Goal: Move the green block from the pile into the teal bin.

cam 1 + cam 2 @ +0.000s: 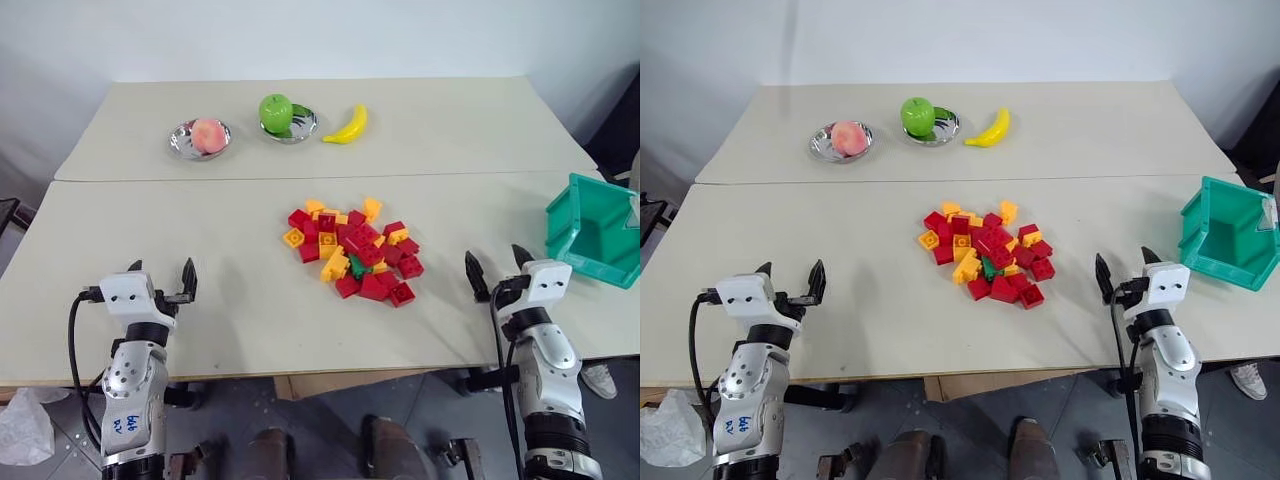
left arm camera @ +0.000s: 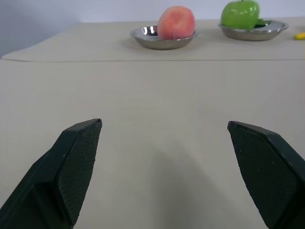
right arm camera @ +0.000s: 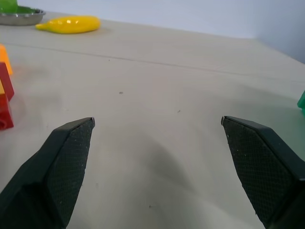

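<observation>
Green block: small dark-green studded plastic brick [image 1: 357, 266], wedged low in the heap, centre frame.
Pile: loose red, yellow and orange studded plastic bricks [image 1: 352, 249] on the matte beige bench [image 1: 220, 250].
Teal bin: slant-walled teal plastic bin [image 1: 596, 231], right edge.
Left tool [image 1: 161, 275]: lower left, textured black fingers spread, empty.
Right tool [image 1: 497, 264]: lower right, spread wide, empty.

head stereo pair looks forward and down over table [image 1: 240, 300], both eyes sharing pile [image 1: 352, 250], fruit dishes, teal bin [image 1: 592, 232]. wrist cameras sit low, near tabletop, looking along own fingers; left faces peach [image 2: 176, 22], right faces banana [image 3: 69, 24].
</observation>
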### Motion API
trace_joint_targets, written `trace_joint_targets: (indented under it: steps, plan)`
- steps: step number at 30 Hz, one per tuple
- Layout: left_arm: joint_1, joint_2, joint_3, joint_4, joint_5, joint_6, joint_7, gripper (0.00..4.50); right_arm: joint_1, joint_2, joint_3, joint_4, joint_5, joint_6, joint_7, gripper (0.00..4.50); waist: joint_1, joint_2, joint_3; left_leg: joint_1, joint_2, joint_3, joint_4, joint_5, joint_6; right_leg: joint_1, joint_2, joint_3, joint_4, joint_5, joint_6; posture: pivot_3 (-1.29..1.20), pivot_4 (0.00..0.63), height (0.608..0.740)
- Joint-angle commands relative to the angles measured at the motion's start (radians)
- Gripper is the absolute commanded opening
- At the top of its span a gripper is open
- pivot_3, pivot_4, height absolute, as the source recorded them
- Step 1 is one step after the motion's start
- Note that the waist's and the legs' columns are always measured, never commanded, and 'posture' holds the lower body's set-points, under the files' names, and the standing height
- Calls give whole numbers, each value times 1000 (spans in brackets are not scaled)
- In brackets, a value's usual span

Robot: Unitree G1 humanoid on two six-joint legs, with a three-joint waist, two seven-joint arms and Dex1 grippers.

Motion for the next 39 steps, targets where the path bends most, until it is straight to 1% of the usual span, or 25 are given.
trace_joint_targets:
  steps: [1, 3, 5, 7, 8, 9, 10, 12, 13, 14, 15, 16, 18, 20, 23, 25, 26, 27, 28, 30, 32, 34, 36, 39]
  plan:
    - [-9, 19, 10, -21, -15, -1, -15, 4500, -18, -28, -10, -34, 28, -17, 17, 4467, 0, 0, 0, 0, 0, 0, 0, 0, 0, 0, 0, 0, 0, 0, 0, 0, 150, 740]
    - [-18, 25, 16, -9, -34, -18, -42, 4500, -22, -32, -12, -43, 38, -12, 25, 4467, 0, 0, 0, 0, 0, 0, 0, 0, 0, 0, 0, 0, 0, 0, 0, 0, 150, 740]
    - [-18, 66, -8, -29, -120, -49, -201, 4500, -15, -54, -3, -121, 104, 43, 97, 4467, 2, 0, 0, 0, 0, 0, 0, 0, 0, 0, 0, 0, 0, 0, 0, 0, 150, 740]
    - [-7, 155, -63, -45, -156, -57, -387, 4500, 10, -94, 12, -214, 181, 115, 197, 4467, 2, 0, 0, 0, 0, 0, 0, 0, 0, 0, 0, 0, 0, 0, 0, 0, 150, 740]
    - [2, 225, -101, -40, -147, -78, -501, 4500, 26, -118, 15, -253, 213, 150, 239, 4467, 2, 1, 0, 0, 0, 0, 0, 0, 0, 0, 0, 0, 0, 0, 0, 0, 150, 740]
    - [8, 282, -120, -24, -132, -107, -576, 4500, 43, -140, 13, -281, 237, 179, 270, 4467, 2, 1, 0, 0, 0, 0, 0, 0, 0, 0, 0, 0, 0, 0, 0, 0, 150, 740]
    - [6, 323, -119, -9, -144, -107, -628, 4500, 58, -165, 7, -302, 251, 202, 292, 4467, 2, 1, 0, 0, 0, 0, 0, 0, 0, 0, 0, 0, 0, 0, 0, 0, 150, 740]
    - [-12, 374, -93, 5, -228, -56, -696, 4500, 86, -222, -10, -333, 288, 251, 350, 4467, 1, 1, 0, 0, 0, 0, 0, 0, 1, 0, 0, 0, -1, 0, -1, 0, 150, 740]
    - [-21, 408, -89, 1, -272, -27, -755, 4500, 100, -266, -27, -337, 308, 268, 398, 4467, 2, 1, 0, 0, 0, 0, 0, -1, 1, 1, 0, 0, -1, 0, -1, 0, 150, 740]
    - [-30, 436, -89, -2, -300, -11, -805, 4500, 117, -310, -37, -340, 333, 298, 452, 4070, 2, 1, 0, 0, 0, 0, 0, -1, 1, 1, 0, 0, -1, 0, -1, 0, 150, 740]
    - [-38, 457, -91, -11, -311, -12, -839, 4500, 133, -348, -40, -334, 335, 301, 504, 3956, 3, 1, 0, 0, 0, 0, 0, -1, 2, 1, 0, 0, -1, 0, -1, 0, 150, 740]
    - [-44, 471, -92, -18, -332, -13, -878, 4500, 147, -380, -35, -324, 327, 288, 556, 3597, 3, 1, 0, 0, 0, 0, 0, -1, 2, 1, 0, 0, -1, 0, -1, 0, 150, 740]
    - [-50, 491, -90, -11, -359, 6, -920, 4500, 167, -433, 3, -305, 279, 239, 648, 2964, 2, 1, 0, 0, 0, 0, 0, -1, 2, 1, 0, 0, -1, 0, -1, 0, 150, 740]
    - [-43, 489, -84, -1, -393, 35, -942, 4500, 145, -458, 53, -310, 266, 252, 706, 2272, -2, 1, 0, 1, 0, 0, 0, -1, 2, 1, 0, 0, -1, 0, 0, 0, 150, 740]
    - [-21, 499, -105, 11, -366, 13, -1001, 4500, 90, -437, 129, -374, 303, 345, 725, 1206, -12, 1, 1, 1, 2, 1, 0, -1, 2, 1, 1, 0, -1, 0, 0, 0, 150, 740]
    - [-26, 469, -108, 14, -365, 16, -979, 4500, 60, -446, 222, -427, 296, 490, 712, 491, -10, 2, 1, 1, 2, 1, 0, -1, 1, 1, 1, 0, 0, 0, -1, 0, 150, 740]
    - [-20, 456, -116, 8, -361, 12, -974, 4500, 41, -449, 266, -451, 286, 548, 708, 170, -8, 2, 1, 1, 2, 1, 0, -1, 1, 1, 1, 0, 0, 0, -1, 0, 150, 740]
    - [-10, 446, -127, 1, -351, 2, -976, 4500, 1, -422, 307, -469, 281, 604, 673, 14, -4, 1, 1, 1, 2, 1, 0, -1, 1, 1, 1, 0, 0, 0, -1, 0, 150, 740]
    - [-2, 439, -136, -5, -343, -3, -978, 4500, -41, -396, 341, -478, 275, 650, 643, 14, -2, 1, 1, 1, 2, 1, 0, -1, 1, 1, 1, 0, 0, 0, -1, 0, 150, 740]
    - [-2, 427, -142, -3, -323, -17, -970, 4500, -132, -329, 409, -465, 237, 684, 598, 14, -1, 1, 1, 0, 2, 1, 1, -1, 1, 0, 1, 0, -1, 0, -1, 0, 150, 740]
    - [-17, 413, -131, 0, -319, -12, -935, 4500, -227, -254, 480, -405, 173, 705, 552, 14, -1, 1, 1, 0, 2, 1, 1, -1, 1, -1, 1, 0, 0, 0, -1, 0, 150, 740]
    - [-24, 404, -126, -1, -314, -12, -915, 4500, -298, -201, 524, -338, 117, 713, 518, 14, 2, 1, 1, 0, 2, 0, 1, 0, 0, -1, 1, -1, 1, 0, -1, 0, 150, 740]
    - [-27, 404, -125, -8, -308, -11, -906, 4500, -359, -161, 540, -253, 62, 677, 486, 14, 5, 1, 1, -1, 1, -1, 1, 0, 0, -1, 1, -1, 0, 0, -1, 0, 150, 740]
    - [-27, 400, -117, -22, -313, 1, -877, 4500, -491, -92, 511, -27, 7, 603, 417, 14, -1, 1, 1, -2, 0, -1, 1, -1, 1, -1, 0, -2, 0, 0, -1, 0, 150, 740]
